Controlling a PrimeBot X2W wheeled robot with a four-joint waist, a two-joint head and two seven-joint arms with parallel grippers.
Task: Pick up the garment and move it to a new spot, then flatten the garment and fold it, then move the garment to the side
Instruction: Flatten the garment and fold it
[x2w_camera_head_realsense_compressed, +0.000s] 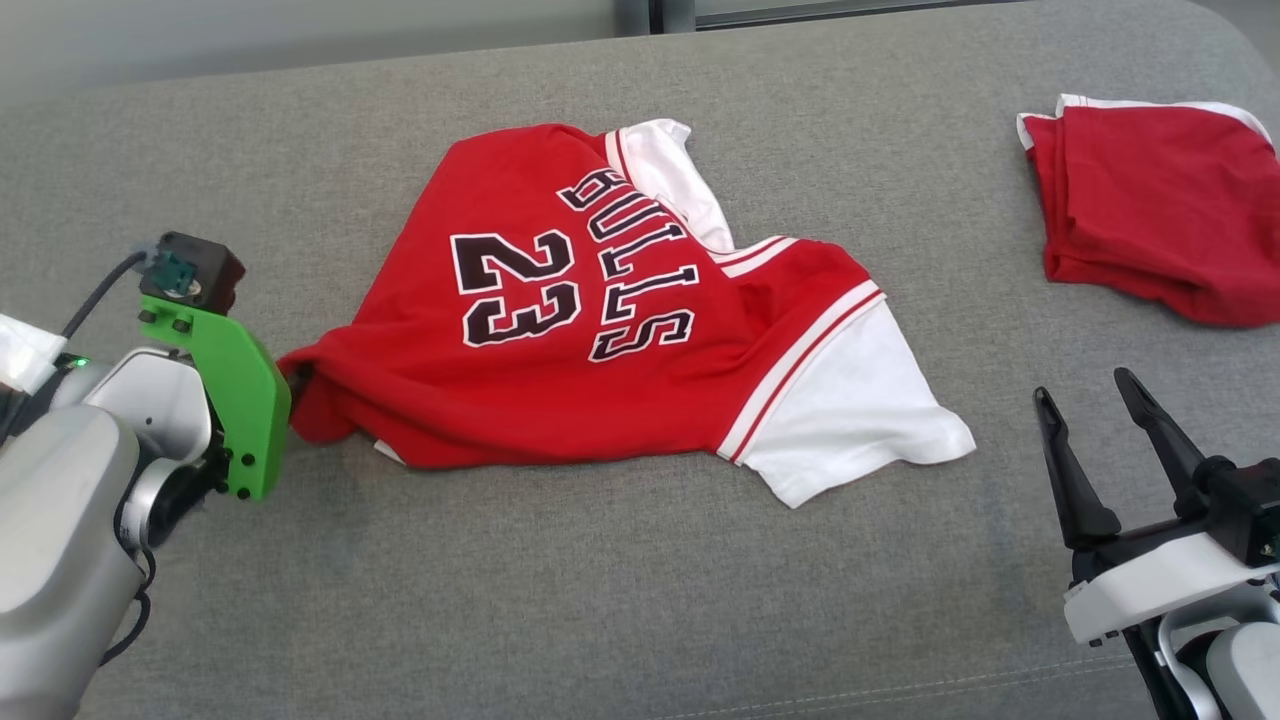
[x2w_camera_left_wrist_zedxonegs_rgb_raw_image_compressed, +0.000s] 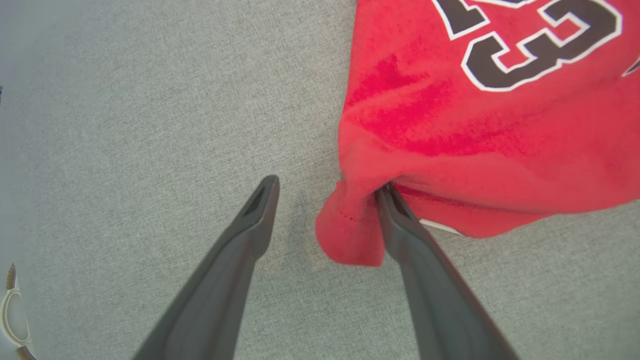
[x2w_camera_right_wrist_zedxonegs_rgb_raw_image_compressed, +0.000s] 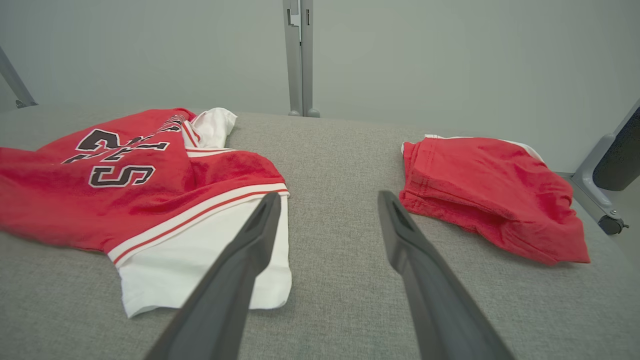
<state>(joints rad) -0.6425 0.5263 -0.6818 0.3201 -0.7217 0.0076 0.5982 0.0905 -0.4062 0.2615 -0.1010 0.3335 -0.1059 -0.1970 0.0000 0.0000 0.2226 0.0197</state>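
Observation:
A red jersey (x2w_camera_head_realsense_compressed: 420, 330) with white sleeves and "BULLS 23" in black lies crumpled on the grey cushion (x2w_camera_head_realsense_compressed: 600, 600). My left gripper (x2w_camera_left_wrist_zedxonegs_rgb_raw_image_compressed: 328, 185) is open at the jersey's (x2w_camera_left_wrist_zedxonegs_rgb_raw_image_compressed: 450, 135) left corner. A bunched red fold lies between the fingers, against the right-hand finger (x2w_camera_left_wrist_zedxonegs_rgb_raw_image_compressed: 400, 220), whose tip is tucked under the cloth. In the head view that gripper is hidden behind its green bracket (x2w_camera_head_realsense_compressed: 240, 400). My right gripper (x2w_camera_head_realsense_compressed: 1081, 382) stands open and holds nothing, to the right of the white sleeve (x2w_camera_head_realsense_compressed: 860, 410). In the right wrist view the gripper (x2w_camera_right_wrist_zedxonegs_rgb_raw_image_compressed: 329, 194) points between the jersey (x2w_camera_right_wrist_zedxonegs_rgb_raw_image_compressed: 100, 200) and a second garment.
A folded red garment with white trim (x2w_camera_head_realsense_compressed: 1160, 210) lies at the cushion's far right (x2w_camera_right_wrist_zedxonegs_rgb_raw_image_compressed: 490, 190). A wall and a metal post (x2w_camera_right_wrist_zedxonegs_rgb_raw_image_compressed: 299, 55) stand behind the cushion. Bare grey fabric spreads in front of and to the left of the jersey.

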